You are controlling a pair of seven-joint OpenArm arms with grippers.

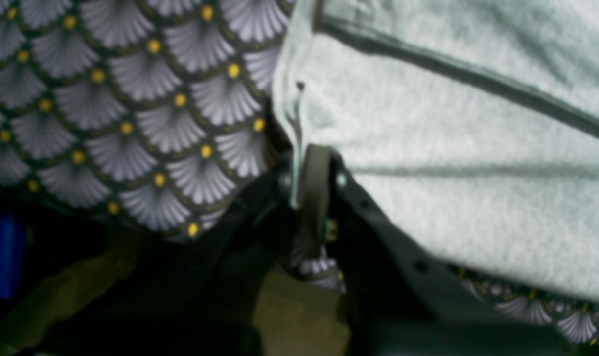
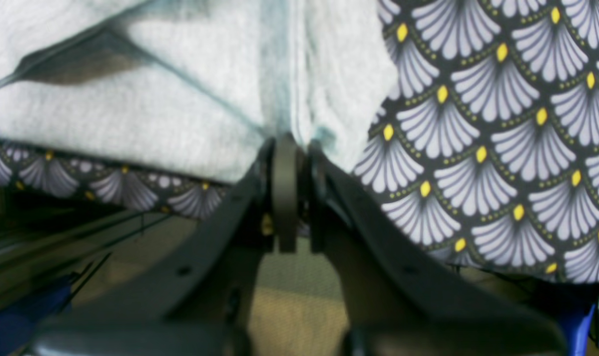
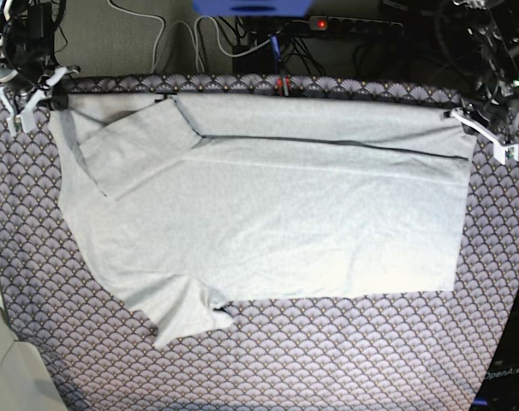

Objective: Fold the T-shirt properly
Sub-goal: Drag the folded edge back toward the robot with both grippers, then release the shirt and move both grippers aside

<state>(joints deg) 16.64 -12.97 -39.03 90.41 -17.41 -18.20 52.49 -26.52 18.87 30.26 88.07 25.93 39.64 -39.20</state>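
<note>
Since only the far side and its sleeve look turned over, the T-shirt [image 3: 268,214] is reckoned partly folded: the near side and its sleeve are left to be folded. It's spread on the patterned cloth [image 3: 328,360], stretched between both pincers. Each far corner is pinched by a closed left pincer [image 1: 299,168] and right pincer [image 2: 292,143].

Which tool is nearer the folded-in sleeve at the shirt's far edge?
Right. The right tool pinches the T-shirt's far corner right beside that sleeve. The left tool grips the opposite far corner, across the shirt's whole length.
</note>
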